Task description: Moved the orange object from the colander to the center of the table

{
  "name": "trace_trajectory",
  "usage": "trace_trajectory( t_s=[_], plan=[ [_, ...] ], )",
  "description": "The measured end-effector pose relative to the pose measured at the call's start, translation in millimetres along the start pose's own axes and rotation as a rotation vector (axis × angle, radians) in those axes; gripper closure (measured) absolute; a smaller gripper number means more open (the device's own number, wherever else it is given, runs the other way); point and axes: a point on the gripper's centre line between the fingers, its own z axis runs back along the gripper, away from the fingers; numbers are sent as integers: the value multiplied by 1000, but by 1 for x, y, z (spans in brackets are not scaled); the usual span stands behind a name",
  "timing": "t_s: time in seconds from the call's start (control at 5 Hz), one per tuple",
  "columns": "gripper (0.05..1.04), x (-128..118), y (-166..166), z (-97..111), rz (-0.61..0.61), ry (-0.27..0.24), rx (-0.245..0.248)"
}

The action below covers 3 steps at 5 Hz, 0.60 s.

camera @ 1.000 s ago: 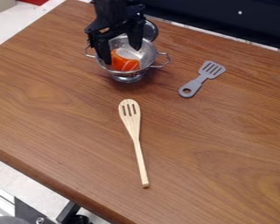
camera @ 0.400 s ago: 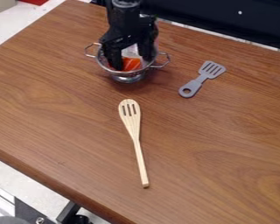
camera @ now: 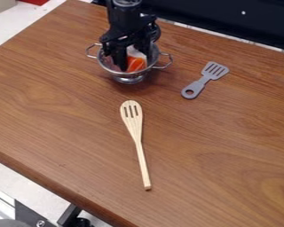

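Hand over the colander, wooden spatula across the middle

The brown tabletop (camera: pixel 227 146) carries everything. The black hand (camera: pixel 135 62) reaches down into the metal colander (camera: pixel 128 79); whether it is open or closed, I cannot tell. A slotted wooden spatula (camera: pixel 138 145) occupies mid-tabletop, with a smaller slotted grey spatula (camera: pixel 206 80) near the colander. The orange object (camera: pixel 136 66) sits inside the colander.

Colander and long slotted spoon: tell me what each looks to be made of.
The colander looks like polished metal, probably steel, given its silvery sheen and bright highlights. The slotted spoon appears to be pale, unpainted wood with a matte finish, judging by its light tan colour and faint lengthwise streaks.
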Motion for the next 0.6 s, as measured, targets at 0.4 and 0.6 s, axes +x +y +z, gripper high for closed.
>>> trace_trajectory(
  t_s=[0.4,0.6],
  plan=[
    [483,0,7,8,32,68,19],
    [483,1,8,30,79,56,-8]
  ],
)
